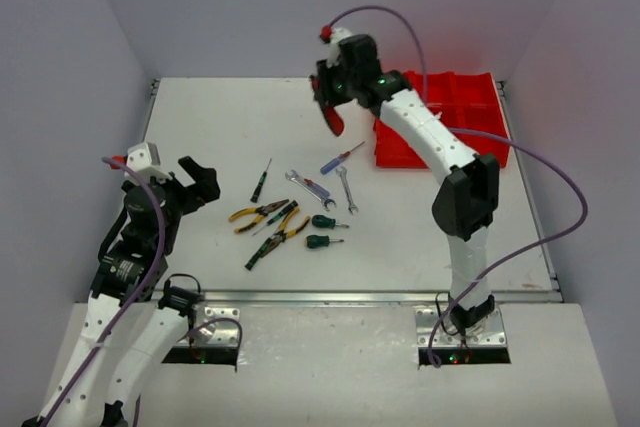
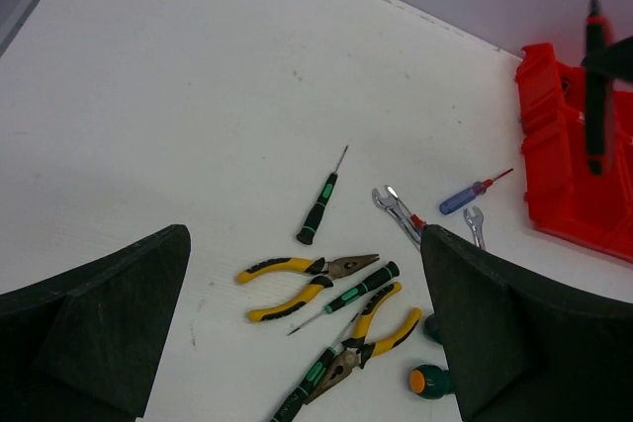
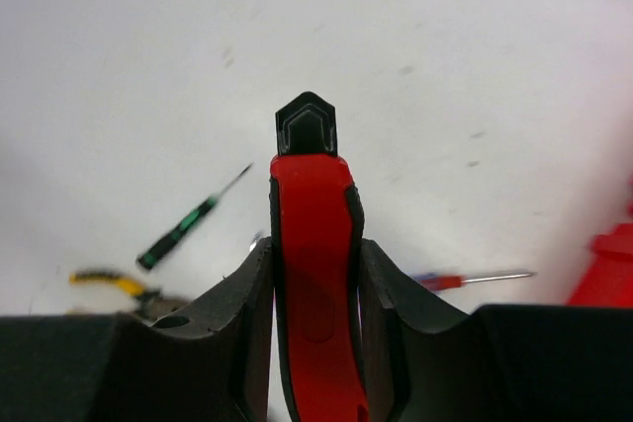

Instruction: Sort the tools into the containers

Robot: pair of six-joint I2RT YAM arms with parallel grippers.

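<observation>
Red-handled cutter [image 3: 309, 195], black-tipped, stands upright between the jaws of the right gripper [image 3: 316, 254], which I see closed narrowly on its handle. It is held clear above the surface [image 1: 220, 117], just left of the red containers [image 1: 470, 112] (far-right corner). Other tools [image 1: 290, 217] (pliers, screwdrivers, wrenches) lie clustered mid-surface. Left gripper [image 1: 203, 179] hovers left of them, jaws spread wide, holding nothing.

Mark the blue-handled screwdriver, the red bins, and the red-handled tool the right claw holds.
blue-handled screwdriver [image 1: 331, 164]: top view, handle.
red bins [image 1: 393, 154]: top view, near-left wall.
red-handled tool [image 3: 312, 244]: right wrist view, red grip.
</observation>
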